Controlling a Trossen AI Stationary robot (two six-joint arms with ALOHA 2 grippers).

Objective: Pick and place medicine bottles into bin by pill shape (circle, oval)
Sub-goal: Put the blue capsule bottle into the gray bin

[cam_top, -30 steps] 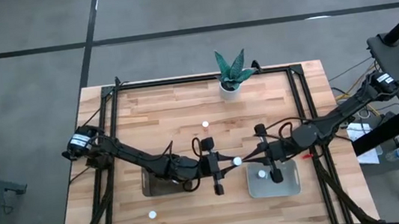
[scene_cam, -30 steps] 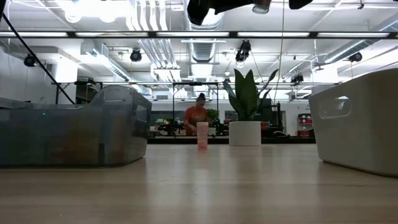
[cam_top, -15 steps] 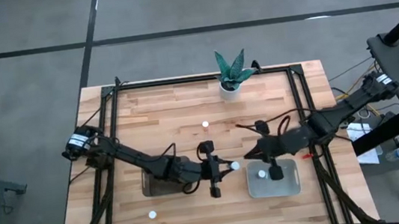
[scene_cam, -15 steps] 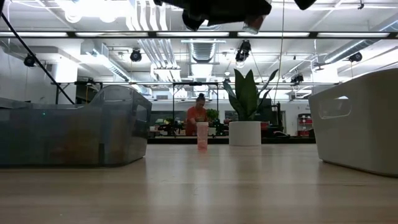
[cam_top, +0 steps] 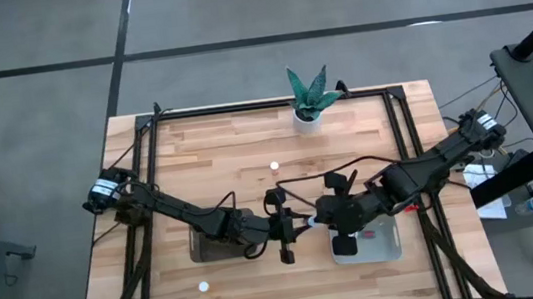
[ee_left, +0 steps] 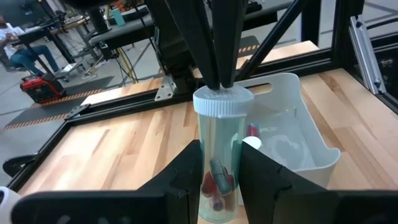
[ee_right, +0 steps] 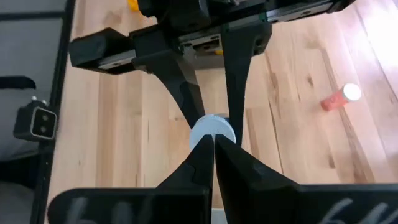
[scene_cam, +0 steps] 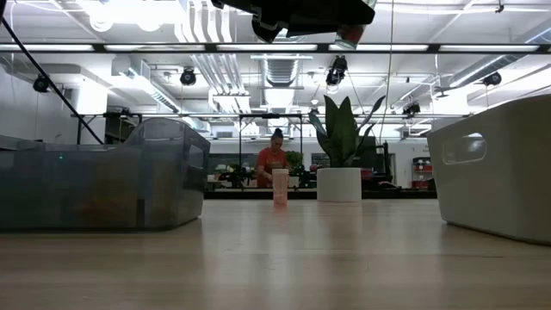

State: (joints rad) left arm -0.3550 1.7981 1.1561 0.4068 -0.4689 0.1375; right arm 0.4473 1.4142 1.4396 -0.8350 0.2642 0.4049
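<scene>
Left gripper (cam_top: 293, 226) clamped on a small clear cylindrical medicine bottle with a ribbed white cap (ee_left: 219, 158), held upright above the wooden table (cam_top: 227, 154), just at 9 o'clock of the pale grey-green opaque bin (cam_top: 383, 244). Red pills visible at the bottom of that bottle in the left wrist view. Right gripper (ee_right: 214, 149) directly over the same white cap, fingers (ee_left: 217, 43) pressed together and touching the top of the cap, not wrapped round it. Dark smoky translucent bin (cam_top: 207, 247) at 9 o'clock of the left gripper, partly under the left arm. Another white-capped bottle (cam_top: 274, 167) upright at 12 o'clock of the grippers, well apart; one more (cam_top: 203, 287) near the table's front edge at about 8 o'clock. White pot with green plant (cam_top: 309, 114) at the far edge. In the low view, a pinkish bottle (scene_cam: 280, 187) upright mid-table; a person (scene_cam: 273, 159) in the room behind.
</scene>
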